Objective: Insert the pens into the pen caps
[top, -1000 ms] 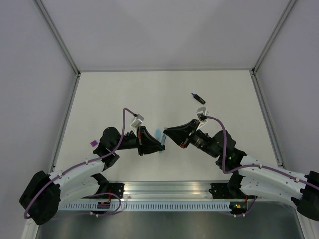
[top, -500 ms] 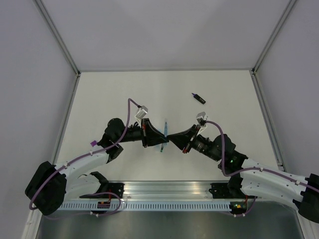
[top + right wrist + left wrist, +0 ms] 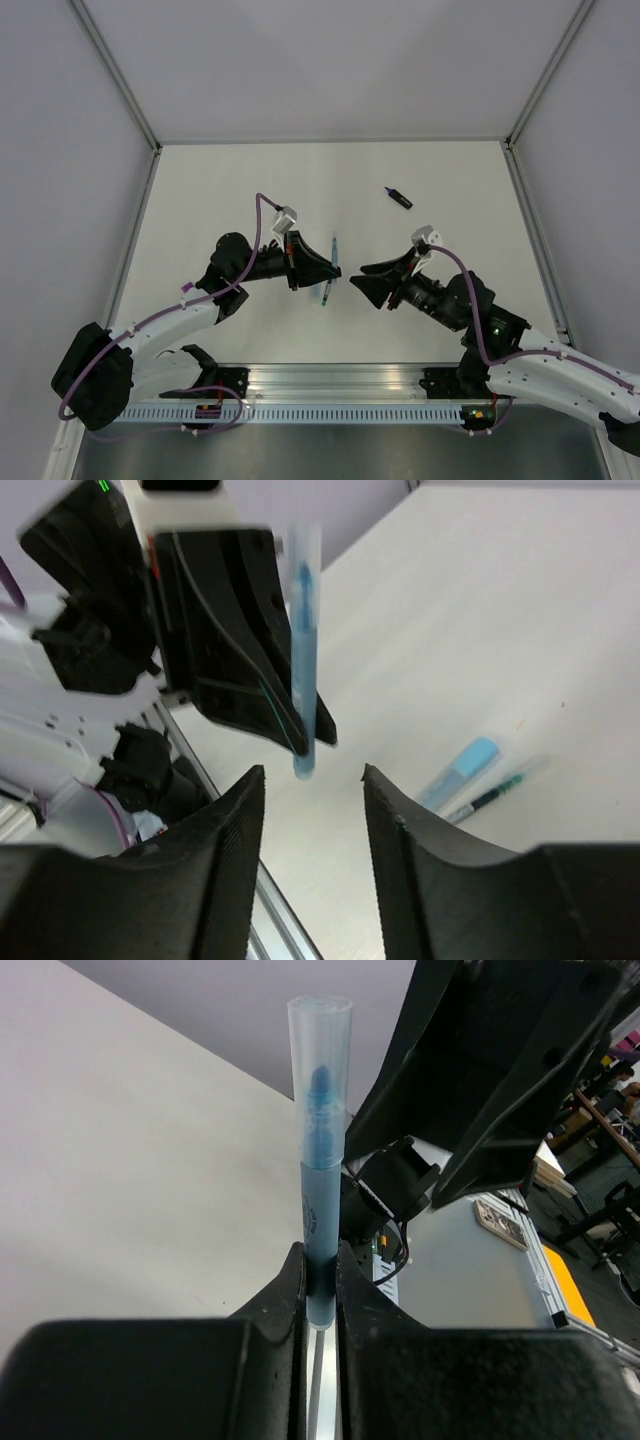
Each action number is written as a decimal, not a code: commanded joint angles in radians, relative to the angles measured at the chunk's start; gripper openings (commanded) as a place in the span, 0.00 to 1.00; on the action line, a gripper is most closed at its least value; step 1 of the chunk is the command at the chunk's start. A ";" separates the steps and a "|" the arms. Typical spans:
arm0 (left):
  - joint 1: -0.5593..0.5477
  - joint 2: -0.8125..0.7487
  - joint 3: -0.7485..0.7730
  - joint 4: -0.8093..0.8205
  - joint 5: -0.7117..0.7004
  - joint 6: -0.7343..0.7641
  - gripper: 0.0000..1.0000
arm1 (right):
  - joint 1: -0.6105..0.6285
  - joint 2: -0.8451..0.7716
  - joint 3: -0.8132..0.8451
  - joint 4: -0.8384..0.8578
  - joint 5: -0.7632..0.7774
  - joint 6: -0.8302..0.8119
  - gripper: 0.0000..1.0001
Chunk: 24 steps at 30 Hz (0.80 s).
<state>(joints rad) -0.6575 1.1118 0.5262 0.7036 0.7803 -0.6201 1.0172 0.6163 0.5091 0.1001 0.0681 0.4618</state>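
The thin blue pen [image 3: 322, 1200] is held upright, pinched tight between the left fingers [image 3: 293, 1285]. A see-through cap [image 3: 320, 1050] is seen over its tip. The right fingers [image 3: 238, 815] are spread wide apart just beside the pen, and nothing is held in them. On the tabletop [image 3: 250, 190] below, a pale-blue highlighter [image 3: 460, 768] and a thin dark pen [image 3: 497, 791] are laid side by side. A black-and-purple marker [image 3: 399, 197] is laid well apart, farther back. 1 small purple cap [image 3: 187, 287] is seen beside the left arm.
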 commanded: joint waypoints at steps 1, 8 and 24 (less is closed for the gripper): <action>0.001 -0.018 0.024 0.022 0.022 0.053 0.02 | 0.003 0.005 0.164 -0.069 0.104 -0.075 0.53; -0.001 -0.018 0.001 0.069 0.066 0.036 0.02 | 0.004 0.177 0.345 -0.069 0.131 -0.127 0.61; 0.001 -0.033 -0.014 0.102 0.088 0.023 0.02 | 0.004 0.388 0.422 0.010 0.088 -0.121 0.55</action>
<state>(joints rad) -0.6575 1.0966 0.5179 0.7399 0.8421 -0.6121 1.0176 1.0069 0.9375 0.0525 0.1711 0.3363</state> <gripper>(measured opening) 0.109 0.562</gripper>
